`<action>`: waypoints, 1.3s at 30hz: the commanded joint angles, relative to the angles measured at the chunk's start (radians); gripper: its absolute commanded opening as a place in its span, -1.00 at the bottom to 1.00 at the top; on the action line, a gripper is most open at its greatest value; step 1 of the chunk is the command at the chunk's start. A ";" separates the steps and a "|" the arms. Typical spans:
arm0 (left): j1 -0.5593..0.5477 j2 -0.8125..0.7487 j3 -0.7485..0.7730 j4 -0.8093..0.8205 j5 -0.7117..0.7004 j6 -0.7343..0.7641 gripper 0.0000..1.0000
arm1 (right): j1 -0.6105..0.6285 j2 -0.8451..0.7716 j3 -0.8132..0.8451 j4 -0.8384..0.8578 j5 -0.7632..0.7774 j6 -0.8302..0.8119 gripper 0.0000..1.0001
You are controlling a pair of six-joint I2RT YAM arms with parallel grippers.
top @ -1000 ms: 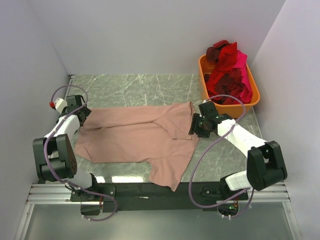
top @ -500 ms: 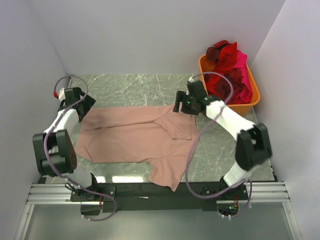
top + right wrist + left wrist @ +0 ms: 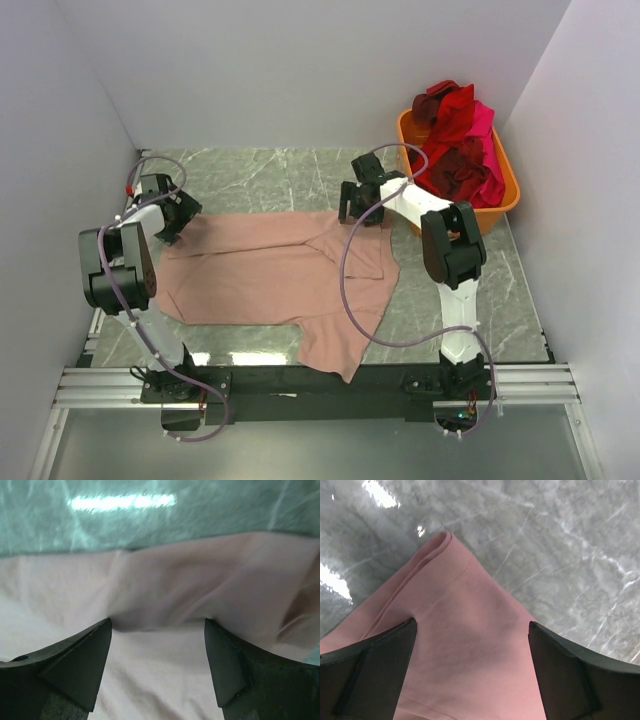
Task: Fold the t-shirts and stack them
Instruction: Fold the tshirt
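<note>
Sitting near pink shirt [image 3: 260,265]: orange tub [image 3: 500,200], heaped red shirts [image 3: 455,115].

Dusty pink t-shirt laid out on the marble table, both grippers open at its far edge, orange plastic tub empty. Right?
No. The orange plastic tub holds a heap of red, maroon and hot pink shirts; the top external view shows it. The rest holds: dusty pink t-shirt laid out on the marble table, left gripper and right gripper open at its far edge.

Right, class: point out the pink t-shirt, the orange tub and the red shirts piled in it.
pink t-shirt [image 3: 265,270]: top view, middle of its body.
orange tub [image 3: 497,212]: top view, near right wall.
red shirts [image 3: 460,125]: top view, top of the pile.
</note>
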 commanded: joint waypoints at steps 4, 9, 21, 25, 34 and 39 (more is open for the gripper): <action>0.001 0.078 0.047 -0.037 -0.018 0.014 0.99 | -0.053 0.105 0.129 -0.123 0.027 -0.025 0.61; 0.001 0.124 0.090 -0.047 -0.009 0.008 0.99 | -0.058 0.172 0.237 -0.157 0.046 -0.043 0.61; 0.003 0.167 0.320 -0.170 -0.044 0.028 0.99 | -0.081 0.214 0.545 -0.264 -0.009 -0.101 0.62; 0.001 0.040 0.299 -0.210 -0.101 0.011 0.99 | -0.072 0.069 0.450 -0.212 -0.060 -0.129 0.62; 0.003 -0.541 -0.230 -0.348 -0.327 -0.241 0.99 | -0.023 -0.474 -0.174 0.061 -0.017 -0.057 0.66; 0.006 -0.837 -0.410 -0.548 -0.431 -0.495 0.99 | -0.020 -0.642 -0.441 0.163 -0.038 0.027 0.67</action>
